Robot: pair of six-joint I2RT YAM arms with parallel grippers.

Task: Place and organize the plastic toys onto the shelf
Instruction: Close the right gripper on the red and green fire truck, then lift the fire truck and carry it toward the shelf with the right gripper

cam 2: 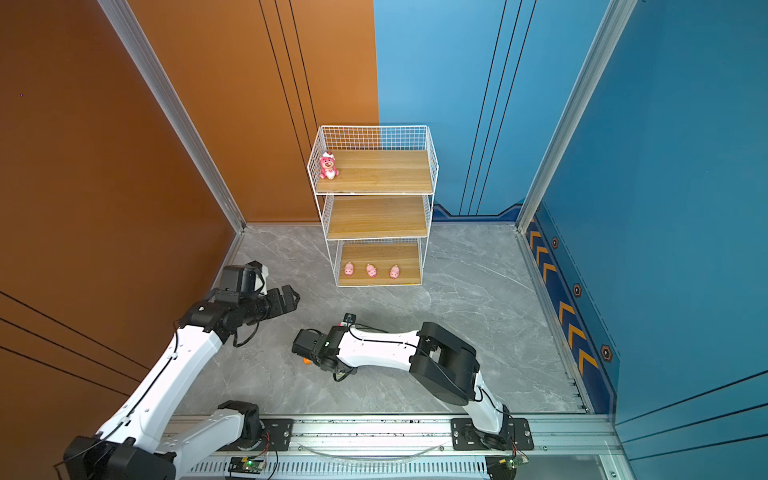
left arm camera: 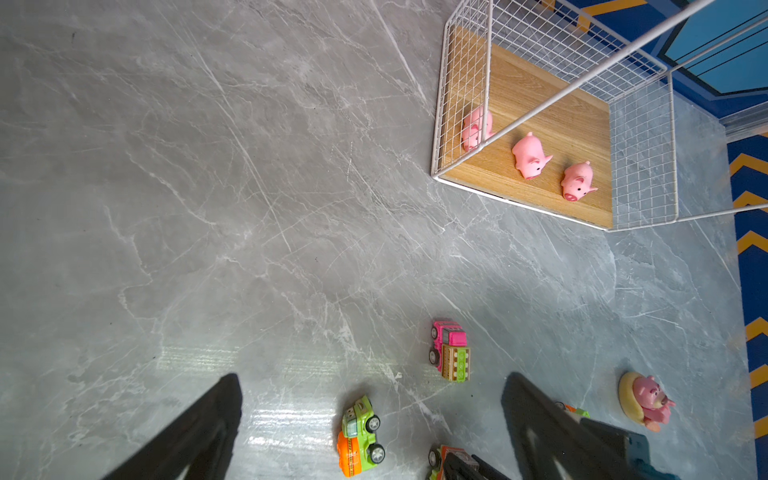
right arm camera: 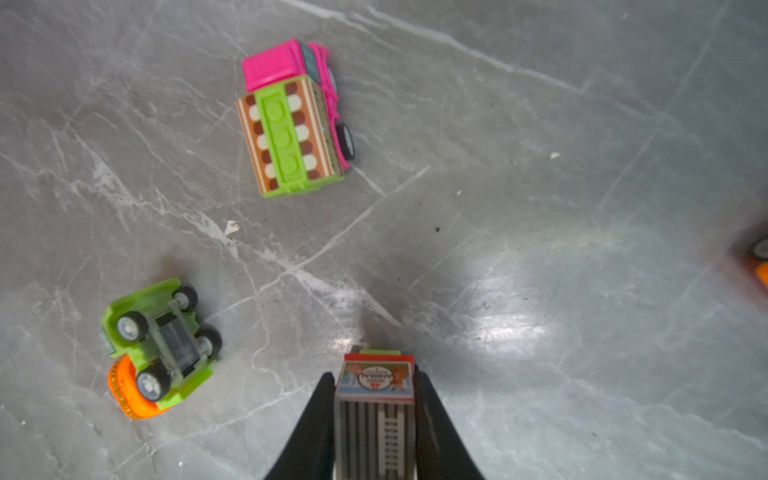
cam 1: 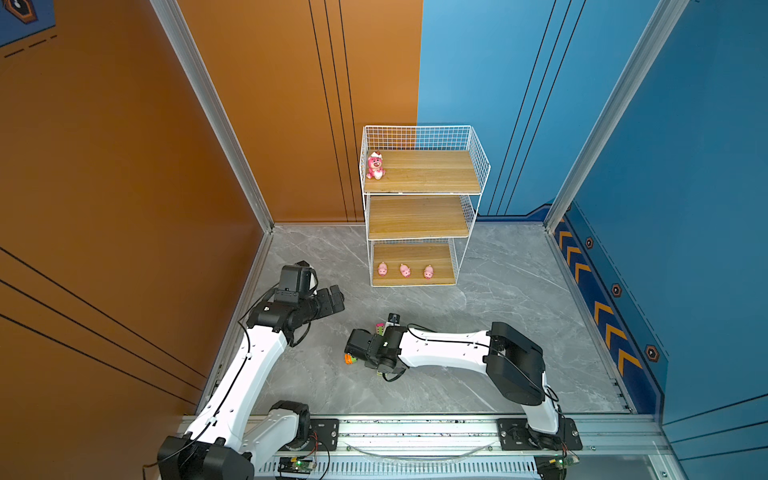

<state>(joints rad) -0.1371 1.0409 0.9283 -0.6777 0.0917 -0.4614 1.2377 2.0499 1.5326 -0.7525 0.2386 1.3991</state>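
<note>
Two fingers of the right claw press the flanks of the grey truck, whose long axis runs along them. The shelf stands well apart, outside this claw's wrist view. The left claw gapes wide, empty.

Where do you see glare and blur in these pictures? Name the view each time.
Right wrist view: a white glare patch on the grey floor, and an orange toy blurred at the picture's edge. Left wrist view: streaky glare on the floor; the left end effector looks soft and dark. Both top views: evenly lit.
</note>
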